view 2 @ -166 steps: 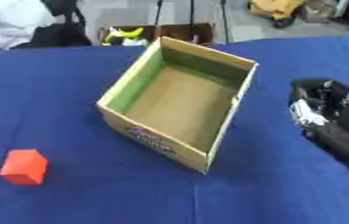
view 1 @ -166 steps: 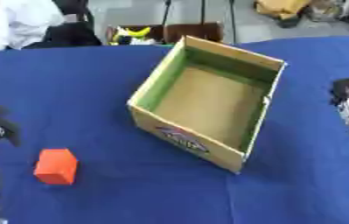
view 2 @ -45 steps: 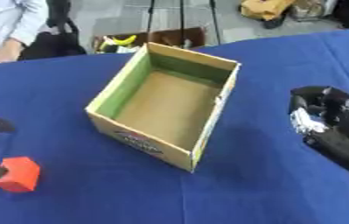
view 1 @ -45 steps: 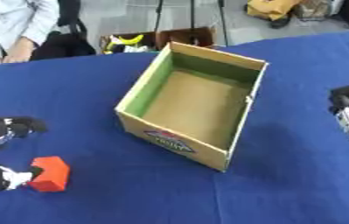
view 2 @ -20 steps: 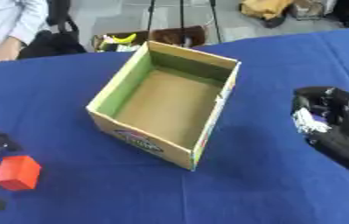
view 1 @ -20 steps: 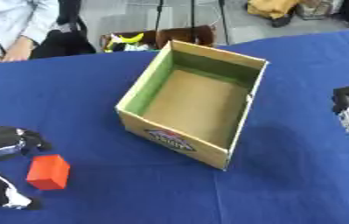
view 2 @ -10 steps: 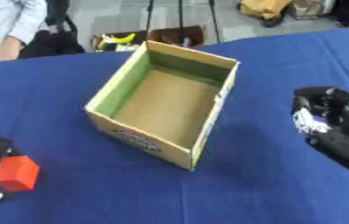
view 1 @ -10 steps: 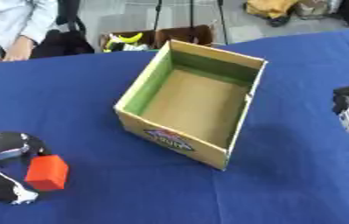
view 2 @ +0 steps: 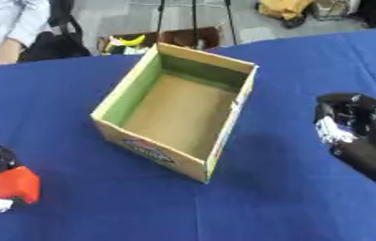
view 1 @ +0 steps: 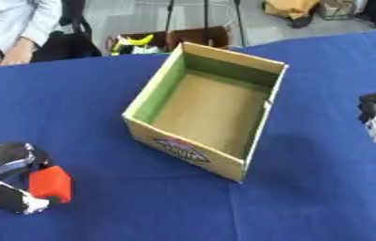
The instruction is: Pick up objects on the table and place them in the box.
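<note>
Between the thumb and fingers of the left hand (view 1: 5, 176) sits the red block (view 1: 51, 183), pinched low over the blue table (view 1: 100, 103). Well off to that hand's right, the cardboard box (view 1: 261, 113) looks empty, so nothing is delivered yet. Whether the right hand (view 2: 355, 134) is curled or relaxed, I cannot tell.
</note>
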